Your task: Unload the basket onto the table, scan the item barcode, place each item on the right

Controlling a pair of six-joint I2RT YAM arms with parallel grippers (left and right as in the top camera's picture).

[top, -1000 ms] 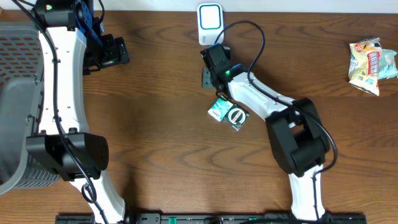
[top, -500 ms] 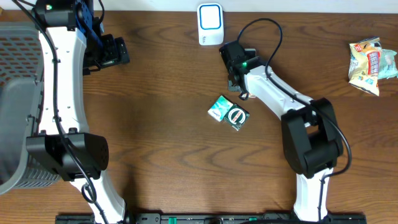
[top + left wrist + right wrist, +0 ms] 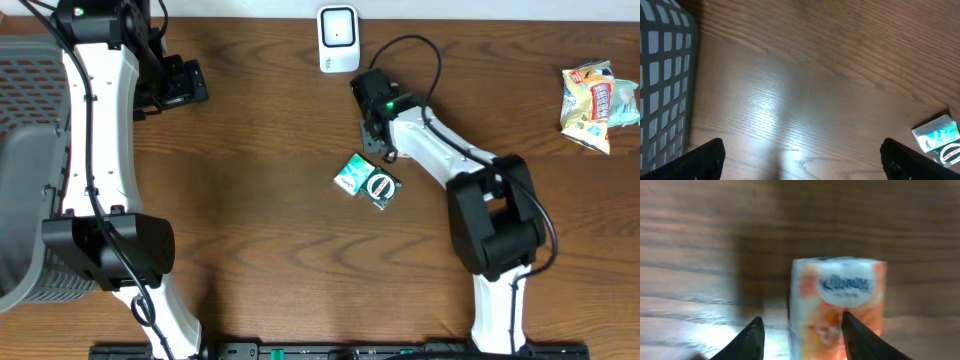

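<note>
Overhead, right gripper (image 3: 377, 134) edged left, left gripper (image 3: 183, 84) unchanged

Dark brown wood-grain counter (image 3: 250, 200), orange-and-white tissue pack (image 3: 837, 305) with blue logo, white scanner (image 3: 338, 38), teal-and-white packet (image 3: 352, 175), grey grid-pattern basket (image 3: 30, 70), yellow-and-red snack bag (image 3: 595, 105) at upper right.

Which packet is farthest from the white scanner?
The light-blue snack bag at the far right edge; the two green packets lie mid-table, much nearer the scanner.

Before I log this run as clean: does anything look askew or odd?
The tissue pack sits off-centre at the right gripper, overlapping one finger and clear of the other; whether it is gripped is unclear. Nothing else stands out.
</note>
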